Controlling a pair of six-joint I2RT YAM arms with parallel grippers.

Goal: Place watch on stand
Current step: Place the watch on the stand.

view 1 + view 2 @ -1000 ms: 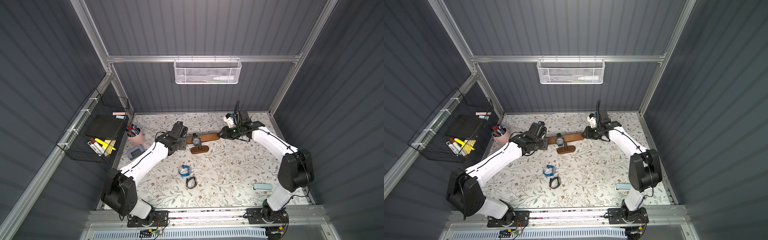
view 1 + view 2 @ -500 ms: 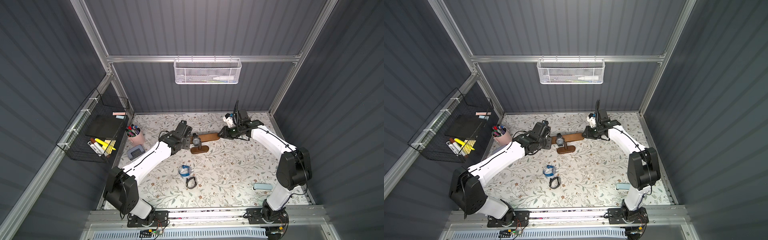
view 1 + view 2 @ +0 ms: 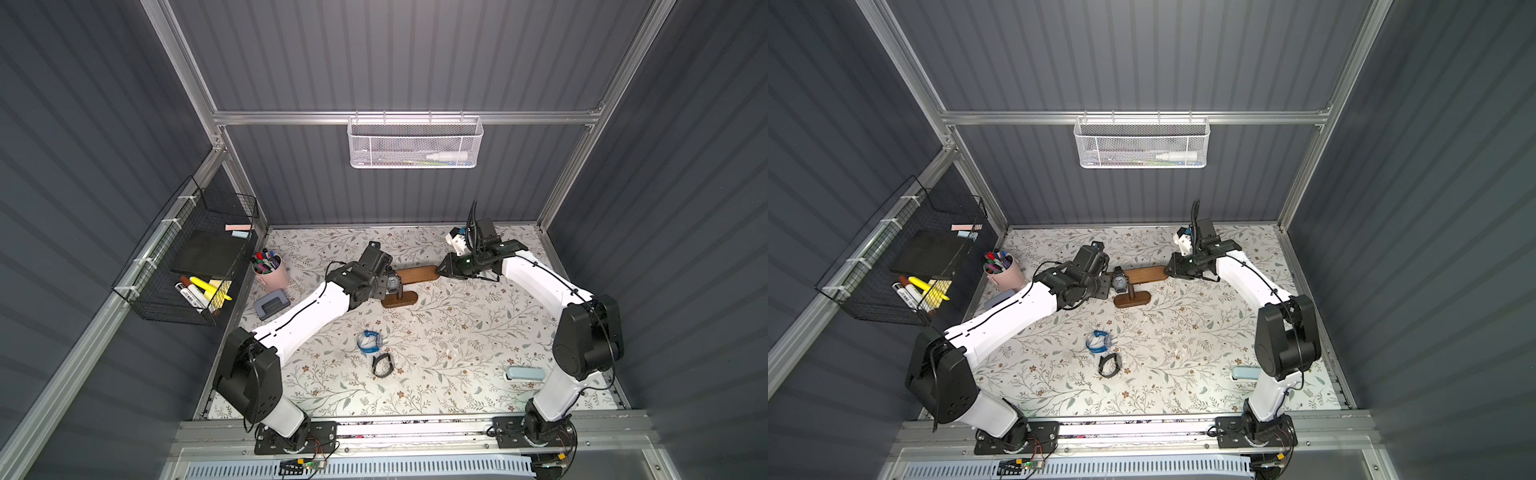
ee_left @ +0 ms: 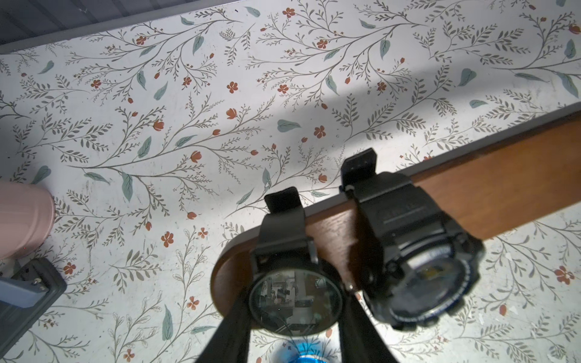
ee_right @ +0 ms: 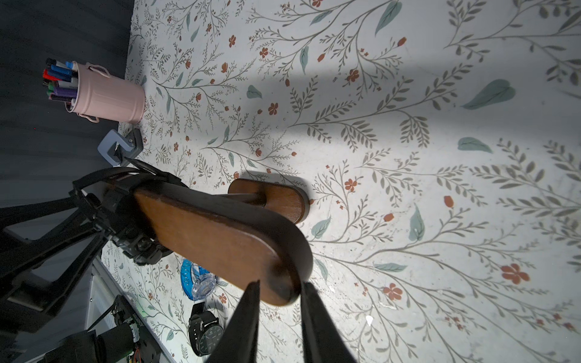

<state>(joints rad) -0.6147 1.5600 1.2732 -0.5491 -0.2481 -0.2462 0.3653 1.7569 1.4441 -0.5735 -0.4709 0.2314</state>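
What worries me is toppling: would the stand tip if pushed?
Likely top-heavy: the stand has a long bar on a small base. Two watches probably weigh down one end. The right hand gripping the other end likely helps.

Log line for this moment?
left gripper: grips round watch on stand bar | right gripper: clamps bar end | chunky watch: on bar
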